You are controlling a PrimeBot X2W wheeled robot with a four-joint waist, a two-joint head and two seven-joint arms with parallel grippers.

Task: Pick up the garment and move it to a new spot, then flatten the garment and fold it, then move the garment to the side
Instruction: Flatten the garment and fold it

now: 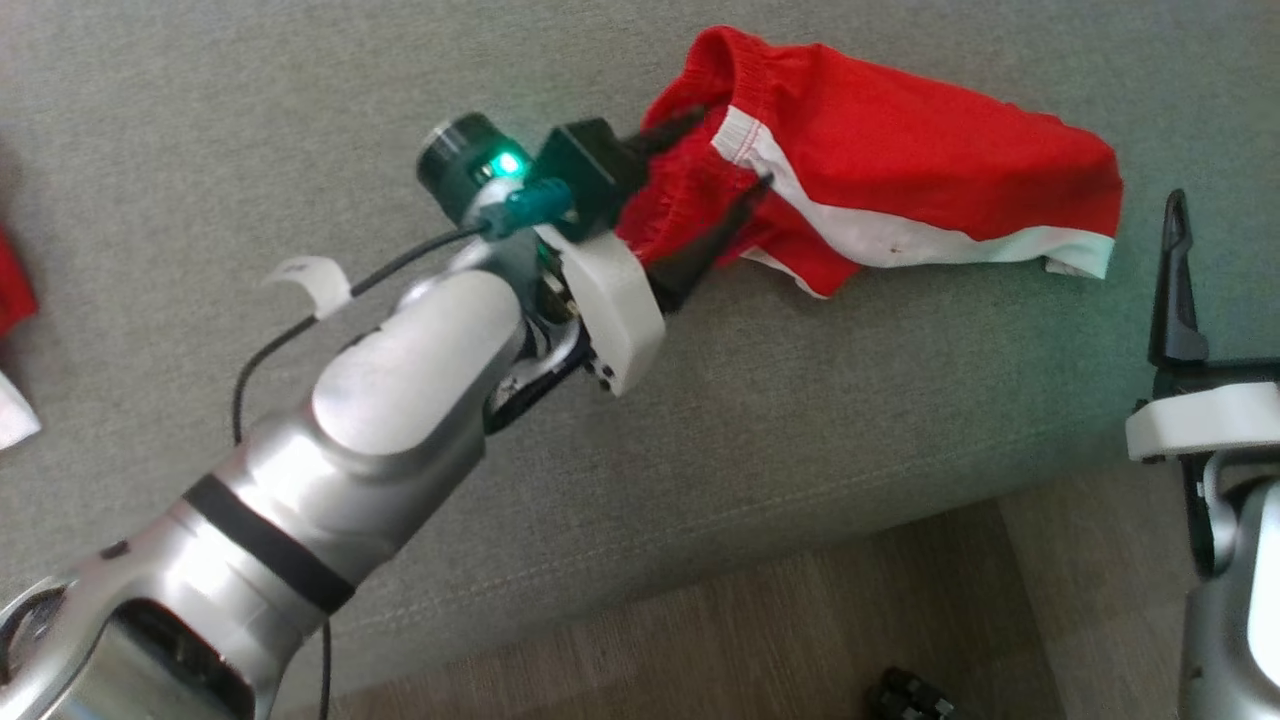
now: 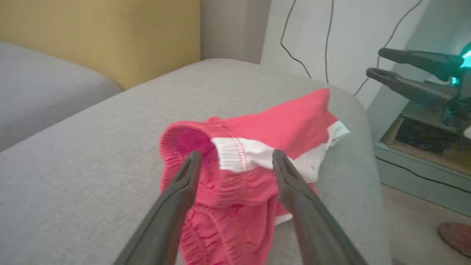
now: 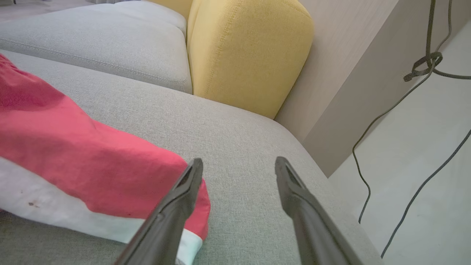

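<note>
Red shorts (image 1: pixel 900 150) lie crumpled on the grey sofa (image 1: pixel 300 100), elastic waistband (image 2: pixel 235 158) between the wide-open, empty left jaws. Right jaws gape empty beside the hem (image 3: pixel 189 244). Probably light, limp, unslippery: pinch the waistband.

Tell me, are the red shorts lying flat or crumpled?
Crumpled: the shorts lie bunched on the sofa, waistband gathered, with the left gripper open around it.

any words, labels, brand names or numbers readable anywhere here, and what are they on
None can be read.
The red shorts carry no print or logo that shows.
The white tag on the black cable looks blank, or is too blurred to tell.
</note>
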